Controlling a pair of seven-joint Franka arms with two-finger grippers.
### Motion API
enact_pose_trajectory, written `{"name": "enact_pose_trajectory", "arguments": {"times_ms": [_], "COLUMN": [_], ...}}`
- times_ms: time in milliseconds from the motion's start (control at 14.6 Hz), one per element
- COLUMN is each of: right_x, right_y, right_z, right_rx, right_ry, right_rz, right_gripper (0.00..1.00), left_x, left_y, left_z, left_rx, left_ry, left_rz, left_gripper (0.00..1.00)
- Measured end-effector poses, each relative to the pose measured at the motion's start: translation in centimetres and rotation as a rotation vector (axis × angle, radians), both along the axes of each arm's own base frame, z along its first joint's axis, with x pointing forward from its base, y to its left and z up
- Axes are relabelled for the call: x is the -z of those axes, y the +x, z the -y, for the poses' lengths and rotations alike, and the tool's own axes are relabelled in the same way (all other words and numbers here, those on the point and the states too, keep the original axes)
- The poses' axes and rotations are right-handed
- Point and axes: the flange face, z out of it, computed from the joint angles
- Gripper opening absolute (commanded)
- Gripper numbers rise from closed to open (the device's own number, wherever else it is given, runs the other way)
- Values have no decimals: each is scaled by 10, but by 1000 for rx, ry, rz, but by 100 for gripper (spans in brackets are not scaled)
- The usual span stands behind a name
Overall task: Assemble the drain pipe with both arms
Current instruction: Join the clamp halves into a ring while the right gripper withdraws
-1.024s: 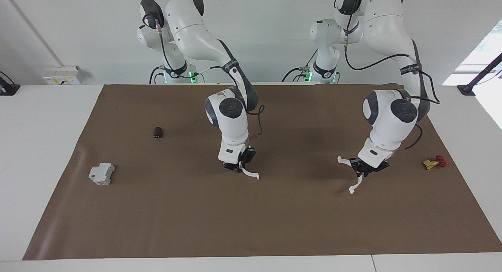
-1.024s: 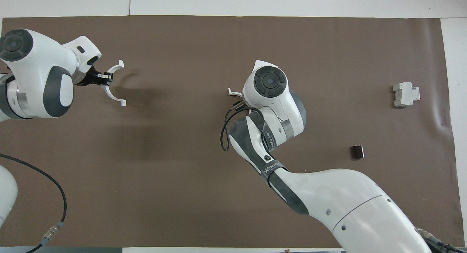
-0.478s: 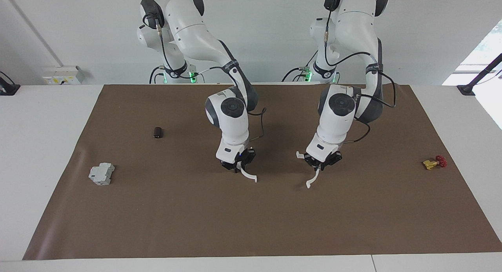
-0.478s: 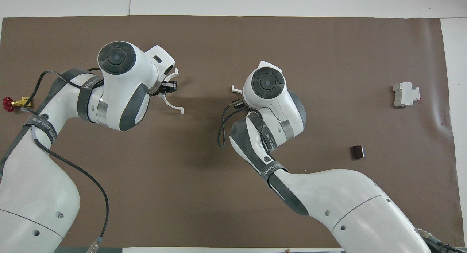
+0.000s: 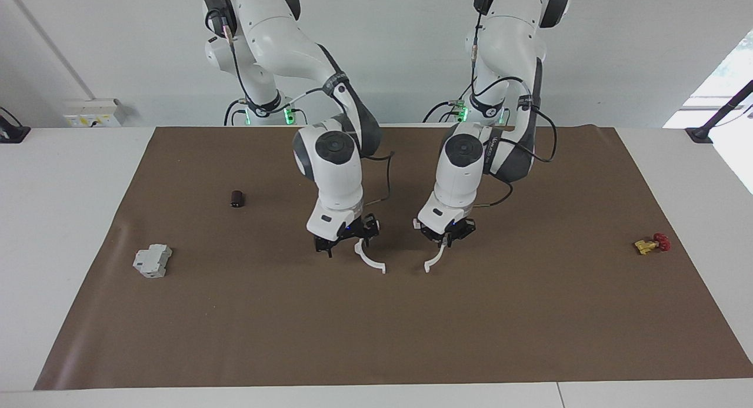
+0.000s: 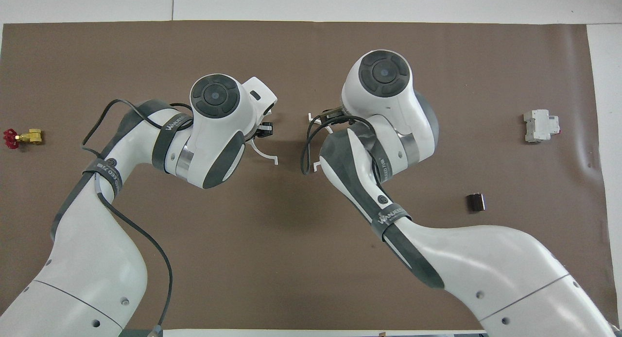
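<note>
The drain pipe is two white half-ring arcs, apart from each other at mid-mat. One arc (image 5: 369, 262) lies on the brown mat (image 5: 376, 337) under my right gripper (image 5: 344, 246). That gripper's fingers stand spread, with the arc's upper end beside one of them. In the overhead view only this arc's end tabs (image 6: 317, 166) show past the right arm. My left gripper (image 5: 445, 238) is shut on the other arc (image 5: 435, 260) and holds it just above the mat, its open side facing the first arc. That arc also shows in the overhead view (image 6: 265, 155).
A grey boxy block (image 5: 153, 261) sits toward the right arm's end of the mat. A small dark cylinder (image 5: 236, 199) lies nearer to the robots than the block. A yellow-and-red valve (image 5: 652, 243) lies toward the left arm's end.
My left arm has swung in from its end of the mat with its arc, to just beside the other arc. My right hand has turned and risen slightly, its fingers spread; its arc stayed put.
</note>
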Motion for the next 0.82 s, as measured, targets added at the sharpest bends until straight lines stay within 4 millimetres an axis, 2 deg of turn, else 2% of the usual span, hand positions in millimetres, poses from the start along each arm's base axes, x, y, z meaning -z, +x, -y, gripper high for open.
{"name": "enact_pose_trajectory", "arguments": {"times_ms": [205,273,410,615,820], "right_x": [-75,-97,-134,-178,-203], "right_y": [-3,-9,-25,-48,-67], "right_z": [80,109,153,200,238], "right_rx": [110,149,210,278,314], "right_ry": [-15,-20,-25,-21,-19], "right_rz": [-62,-90,-133,-155,-184], "right_gripper": [100,100,100,100,100], "left_x": [5,6,5,7,10], "left_y": [-6,-10,-17,-20,-19], "left_z": [22,30,43,50,56], "left_rx": [26,37,37,21,14], "left_ry": [0,0,-3,-4,-6], "left_rz": [1,1,4,4,6], "left_gripper": [0,0,0,0,0]}}
